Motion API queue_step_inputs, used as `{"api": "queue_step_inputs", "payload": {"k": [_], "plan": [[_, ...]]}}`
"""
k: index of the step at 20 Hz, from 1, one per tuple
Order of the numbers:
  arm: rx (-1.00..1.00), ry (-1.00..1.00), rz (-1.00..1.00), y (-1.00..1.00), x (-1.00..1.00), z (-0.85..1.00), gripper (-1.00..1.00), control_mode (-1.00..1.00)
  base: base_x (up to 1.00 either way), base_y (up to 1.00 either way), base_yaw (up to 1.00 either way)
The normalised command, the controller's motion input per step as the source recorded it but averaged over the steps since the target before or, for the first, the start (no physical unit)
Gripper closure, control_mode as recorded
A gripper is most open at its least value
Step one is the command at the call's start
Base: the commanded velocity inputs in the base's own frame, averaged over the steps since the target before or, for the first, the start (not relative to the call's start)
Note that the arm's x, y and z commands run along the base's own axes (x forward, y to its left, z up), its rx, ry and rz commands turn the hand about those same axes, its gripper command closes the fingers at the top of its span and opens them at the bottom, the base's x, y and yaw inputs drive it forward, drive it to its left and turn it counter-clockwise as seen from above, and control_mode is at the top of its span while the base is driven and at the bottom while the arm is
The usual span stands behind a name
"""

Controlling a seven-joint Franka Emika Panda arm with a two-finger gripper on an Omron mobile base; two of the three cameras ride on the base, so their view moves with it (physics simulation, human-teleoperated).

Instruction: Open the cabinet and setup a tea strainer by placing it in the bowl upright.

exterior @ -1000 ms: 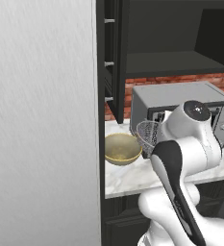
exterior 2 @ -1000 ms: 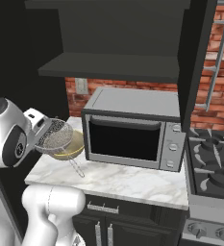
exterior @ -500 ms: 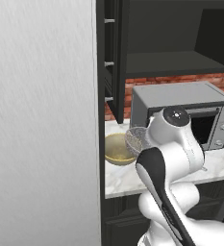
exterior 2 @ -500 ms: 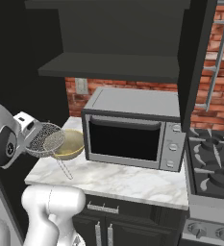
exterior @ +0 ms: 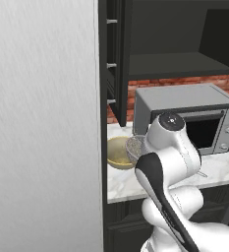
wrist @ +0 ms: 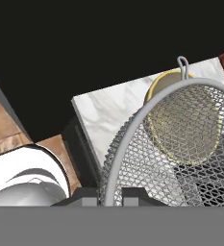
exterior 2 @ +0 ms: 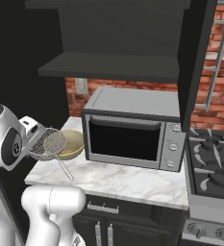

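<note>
In the hand view, the end effector (wrist: 109,196) is seen clamped shut on the rim of the tea strainer (wrist: 180,144), whose mesh basket spreads across the lower right of that view. Through the mesh, the olive-yellow bowl (wrist: 164,82) is made out beyond it, resting on the marbled desk (wrist: 104,113). In the right base view, the tea strainer (exterior 2: 48,143) is held tipped on its side above the front left part of the desk (exterior 2: 128,180), just in front of the bowl (exterior 2: 73,143) and overlapping its near rim in the picture; whether the two touch cannot be told. The thin wire handle (exterior 2: 64,169) is seen hanging down and forward from the basket toward the desk surface. In the left base view, the strainer (exterior: 134,149) is partly hidden by the white arm, with the bowl (exterior: 117,152) just to its left. Behind and beside the bowl, the grey microwave (exterior 2: 132,134) is set on the desk. Above it, the cabinet (exterior 2: 113,43) stands open, its dark shelves exposed, and a door with a long silver handle (exterior 2: 214,62) is swung out at the right. A brick wall (exterior 2: 219,103) is visible behind.
</note>
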Motion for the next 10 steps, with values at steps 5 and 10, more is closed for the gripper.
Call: {"api": "queue_step_inputs", "payload": {"k": [5,10], "plan": [[0.00,0.01,0.03,0.00,0.40,-0.15,1.00,-1.00,0.00,0.00,0.00],[0.00,0.04,0.01,0.00,0.35,-0.15,1.00,-1.00,0.00,0.00,0.00]]}}
